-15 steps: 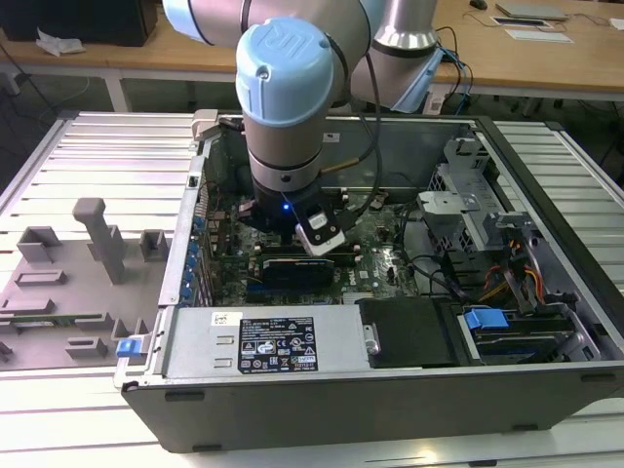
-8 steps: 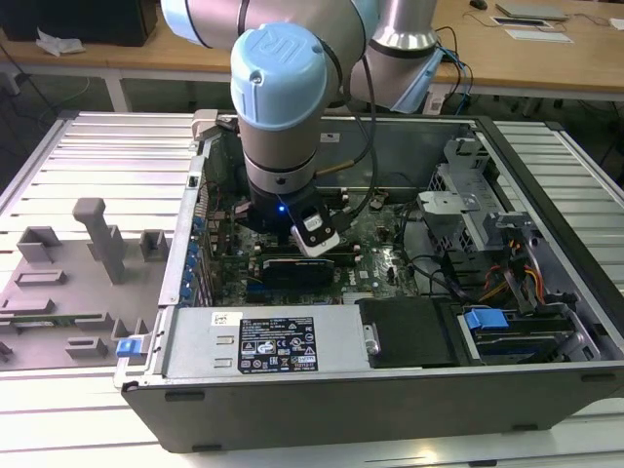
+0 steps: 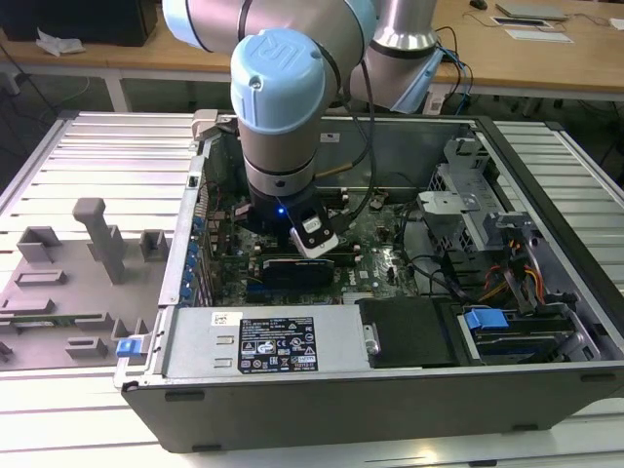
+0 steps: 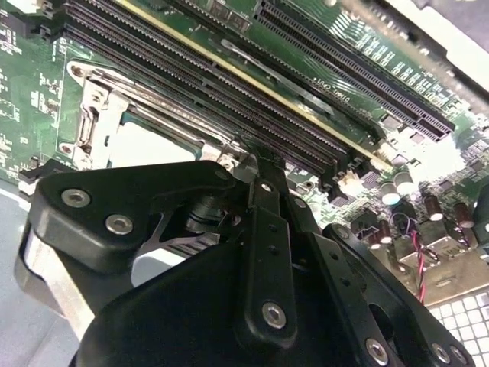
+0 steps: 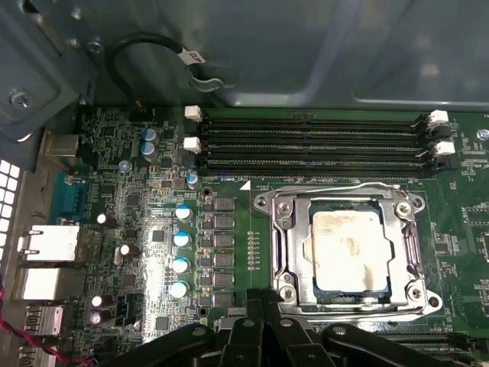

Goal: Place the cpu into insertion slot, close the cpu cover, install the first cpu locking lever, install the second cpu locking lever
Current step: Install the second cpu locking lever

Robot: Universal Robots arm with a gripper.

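In the exterior view the gripper (image 3: pixel 292 255) reaches into the open computer case (image 3: pixel 546 292) at frame centre, while in the first wrist view the cpu (image 5: pixel 346 248) sits under the closed cpu cover (image 5: pixel 348 243) in the insertion slot (image 5: pixel 284 252) at right of centre, just beyond the gripper's fingertips (image 5: pixel 260 306), which look pressed together and hold nothing.

Robotics lab: slatted metal bench (image 3: pixel 88 156) (wooden desks (image 3: pixel 546 58) behind).

In the second wrist view, the gripper (image 4: pixel 252 164) body hides most of the cpu (image 4: pixel 149 145). In the exterior view, the arm (image 3: pixel 278 107) conceals the insertion slot entirely.
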